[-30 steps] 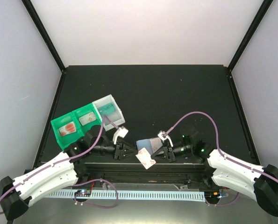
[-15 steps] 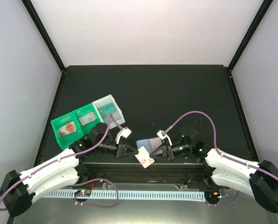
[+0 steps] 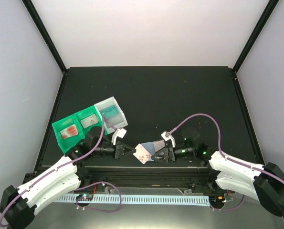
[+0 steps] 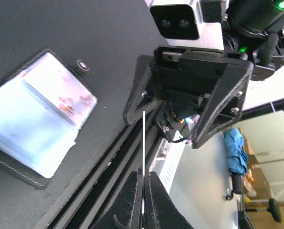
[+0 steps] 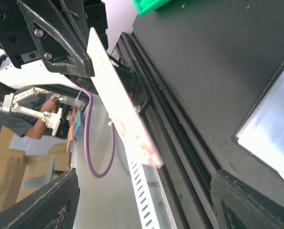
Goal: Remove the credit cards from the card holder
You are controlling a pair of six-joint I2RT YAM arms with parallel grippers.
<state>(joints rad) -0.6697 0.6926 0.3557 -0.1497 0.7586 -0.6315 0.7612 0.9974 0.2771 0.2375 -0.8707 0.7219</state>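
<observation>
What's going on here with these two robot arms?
They are taking cards out of a holder. The left gripper is pinching a whitish card with reddish print, holding it in the air by the table's near edge. The right gripper faces it with jaws open, holding nothing. The pale-blue holder lies open on the table between the arms.

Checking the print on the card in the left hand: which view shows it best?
Right wrist: the whitish card appears large, reddish print visible. Top external shows it small; left wrist sees only its thin edge.
</observation>
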